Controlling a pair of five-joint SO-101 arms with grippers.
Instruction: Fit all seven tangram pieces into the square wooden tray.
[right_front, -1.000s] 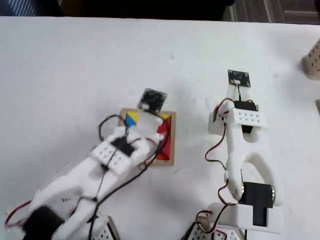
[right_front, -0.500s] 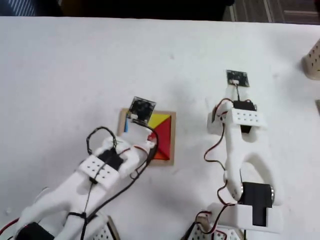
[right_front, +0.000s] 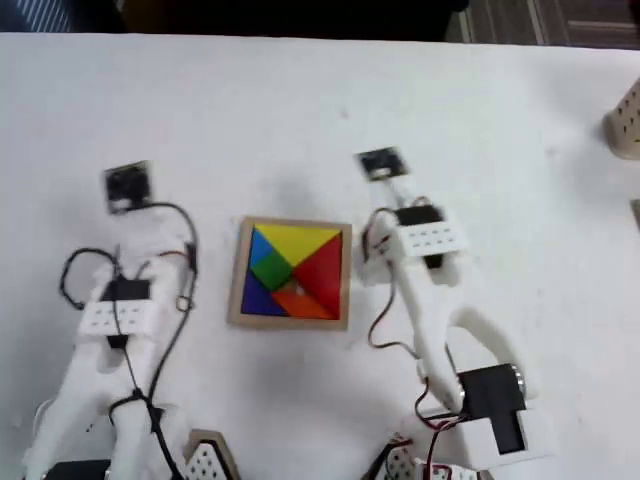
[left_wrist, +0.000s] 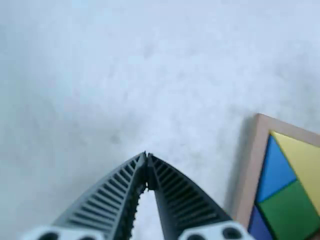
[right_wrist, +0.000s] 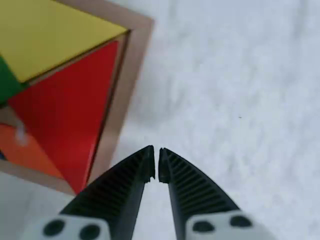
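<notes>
Change: left gripper (left_wrist: 146, 172) had withdrawn from over the tray (right_front: 240, 272) to its 9 o'clock; right gripper (right_wrist: 155, 164) had shifted closer, at 3 o'clock.
Jaws: both together, empty.
Tray: between both grippers, pieces (right_front: 310, 270) filling all but a small gap near the middle; not complete.

- We get the high view from a fixed camera above the white table (right_front: 300, 110). It faces down from far enough to take in the left arm (right_front: 110, 310) at lower left, the right arm (right_front: 430, 290) at lower right and the square wooden tray (right_front: 238, 270) at centre.
- Our left wrist view sits low over the table and faces out along the left gripper (left_wrist: 146, 156). It shares one tray corner with the high view.
- Our right wrist view sits just as low behind the right gripper (right_wrist: 155, 152) and shares the tray's opposite side.
</notes>
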